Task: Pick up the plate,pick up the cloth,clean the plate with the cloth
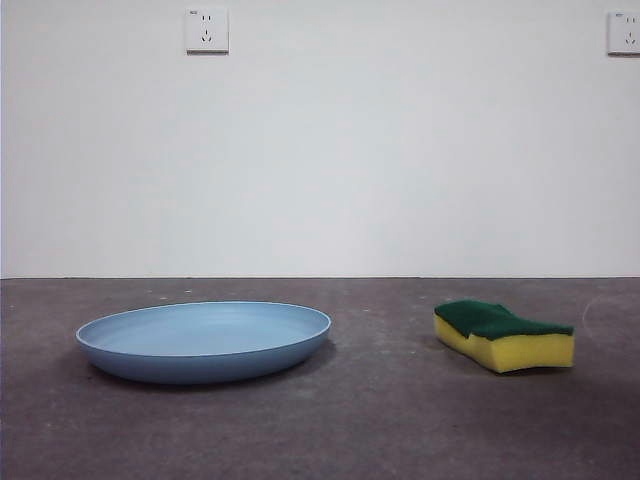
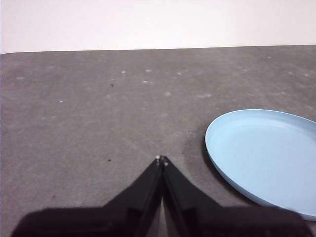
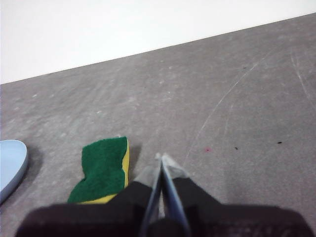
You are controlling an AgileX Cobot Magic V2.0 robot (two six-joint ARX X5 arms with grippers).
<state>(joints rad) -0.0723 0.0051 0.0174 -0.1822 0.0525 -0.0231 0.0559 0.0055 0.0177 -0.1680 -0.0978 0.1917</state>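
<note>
1. Plate (image 1: pixel 204 341): a wide, shallow, round, light-blue dish is seen resting flat on the dark grey surface (image 1: pixel 380 420), towards the left of the front view, with nothing lying in it.
2. The sponge (image 1: pixel 503 335) that serves as the cloth is seen on the same surface, towards the right of the front view and well apart from the plate; its dark green scouring layer faces up and its yellow foam shows along the wavy side.
3. No arm is seen in the front view; only a white wall (image 1: pixel 400 150) is shown behind the surface, with one socket (image 1: pixel 206 30) near the upper left and a second socket (image 1: pixel 623 32) at the upper right edge.
4. The left claw (image 2: pixel 161 159) is shown clenched, its two black jaws meeting at the tips, with nothing held between them; it is seen above bare surface, near the rim of the plate (image 2: pixel 266 158) but apart from it.
5. The right claw (image 3: pixel 161 157) is likewise shown clenched and holding nothing; the sponge (image 3: pixel 104 170) is seen just beside its jaws, not touched by them.
6. In the right wrist view an edge of the plate (image 3: pixel 10 165) is seen to the left of the sponge, with a strip of bare surface between the two.
7. Pale scratches are seen on the surface in the right wrist view.
</note>
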